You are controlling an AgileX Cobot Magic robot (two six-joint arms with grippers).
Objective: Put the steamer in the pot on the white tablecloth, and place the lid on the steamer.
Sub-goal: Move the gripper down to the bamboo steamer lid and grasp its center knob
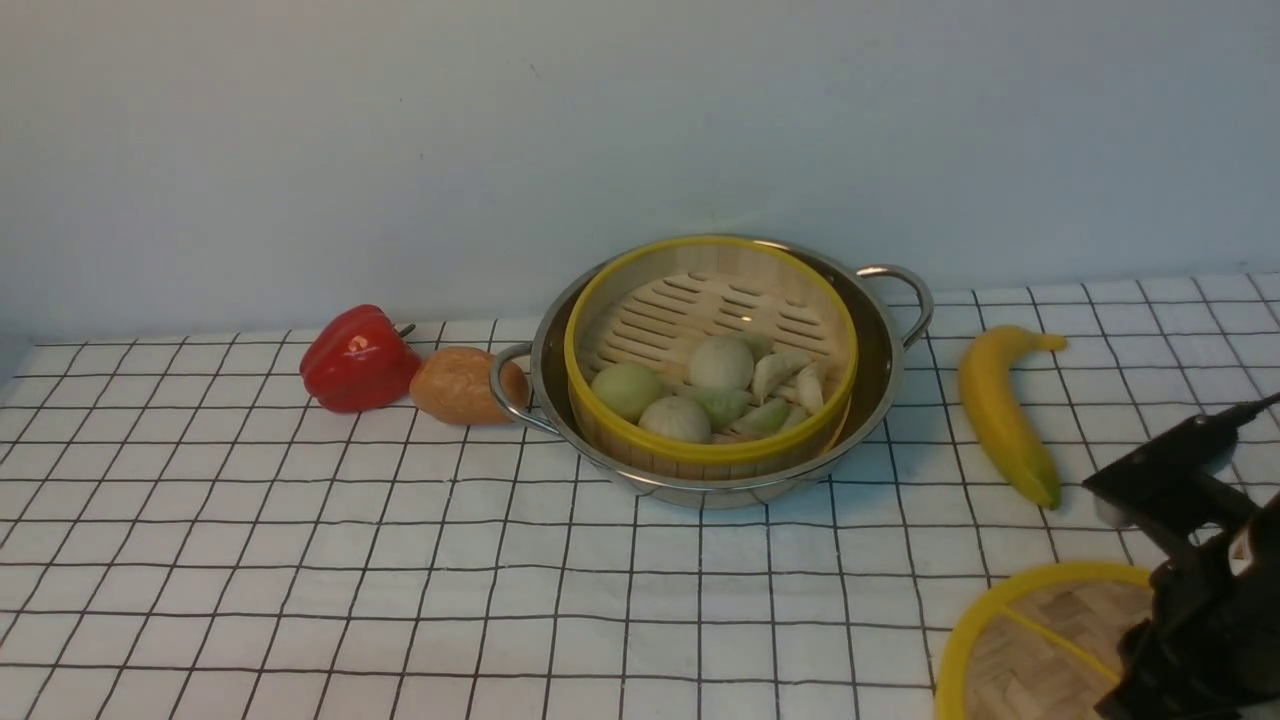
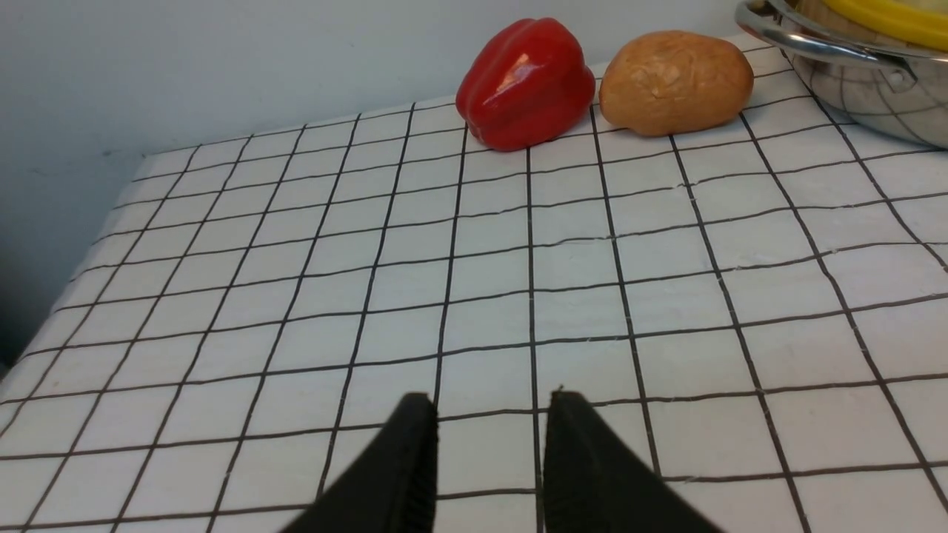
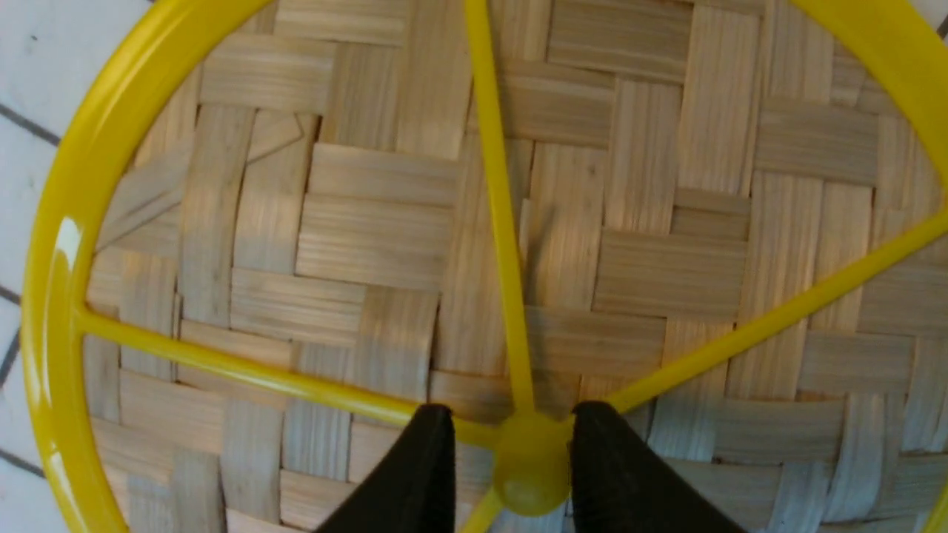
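Observation:
The steamer (image 1: 712, 455), holding pale buns and greenish dumplings, sits inside the shiny pot (image 1: 880, 345) at the back middle of the white tablecloth (image 1: 300, 560). The pot's side and a handle (image 2: 866, 89) show in the left wrist view. The woven lid (image 1: 1040, 650) lies at the front right corner under my right arm (image 1: 1190, 560). In the right wrist view the right gripper (image 3: 511, 407) is part open around the lid's (image 3: 370, 237) yellow centre knob (image 3: 529, 466), a finger on each side. My left gripper (image 2: 489, 396) hangs open over bare cloth, left of the pot, holding nothing.
A red bell pepper (image 1: 355, 360) and a brown potato (image 1: 455, 385) lie just left of the pot, the potato against its handle. A banana (image 1: 1000, 415) lies right of the pot, between it and the lid. A pale wall runs behind the table.

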